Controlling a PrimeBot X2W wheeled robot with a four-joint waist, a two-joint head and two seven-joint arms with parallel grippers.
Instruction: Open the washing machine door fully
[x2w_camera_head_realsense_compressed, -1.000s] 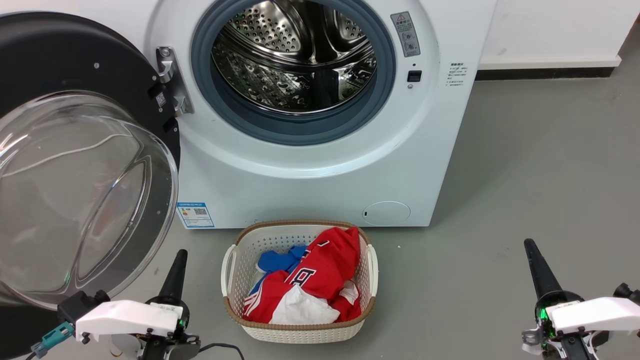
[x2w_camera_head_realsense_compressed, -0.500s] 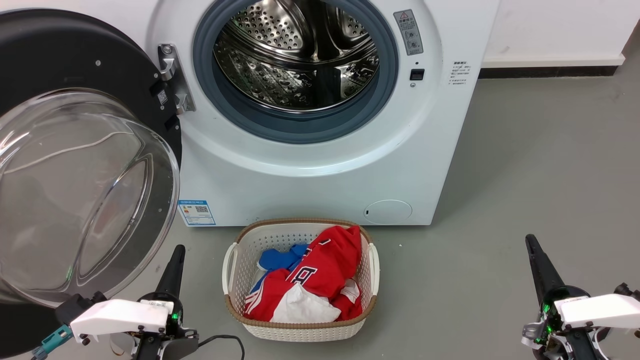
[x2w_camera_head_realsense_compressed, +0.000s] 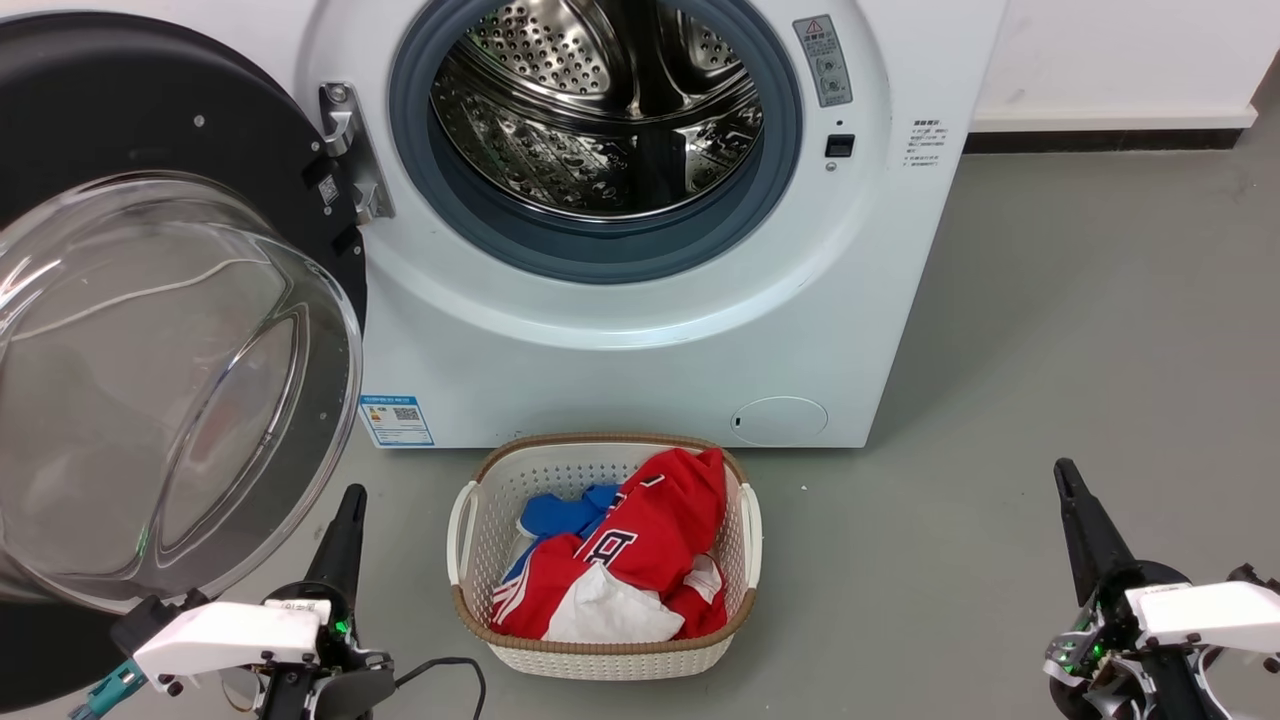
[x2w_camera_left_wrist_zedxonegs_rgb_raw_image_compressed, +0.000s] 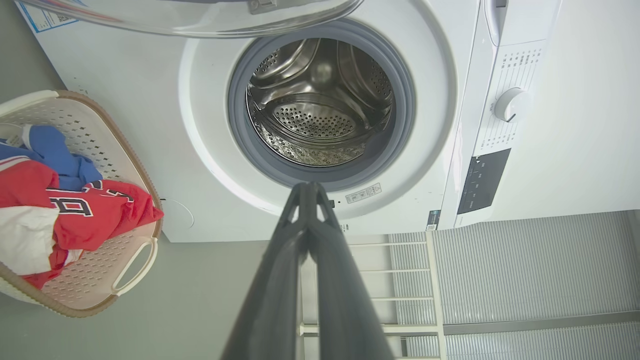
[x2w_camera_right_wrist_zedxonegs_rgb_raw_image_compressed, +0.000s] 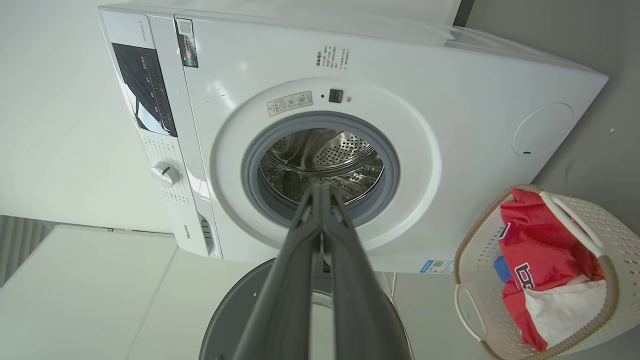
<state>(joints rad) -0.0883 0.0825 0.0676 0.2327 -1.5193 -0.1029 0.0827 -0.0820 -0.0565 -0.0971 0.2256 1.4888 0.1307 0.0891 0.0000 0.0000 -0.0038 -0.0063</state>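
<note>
Neighbouring left end effector (x2w_camera_head_realsense_compressed: 352, 497): door (x2w_camera_head_realsense_compressed: 170, 370)

Right claw (x2w_camera_right_wrist_zedxonegs_rgb_raw_image_compressed: 320, 190) pinched together, steel drum (x2w_camera_right_wrist_zedxonegs_rgb_raw_image_compressed: 345, 150) exposed, laundry basket (x2w_camera_right_wrist_zedxonegs_rgb_raw_image_compressed: 607, 232) lower right

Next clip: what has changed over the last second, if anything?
Little. The whole head view has slid slightly up and right, so the camera moved, not the things. The left gripper drifted a touch away from the basket; the right gripper barely shifted. Nothing was taken hold of or let go. The washing machine door stays wide open, untouched; both grippers' fingers stay shut and empty.
</note>
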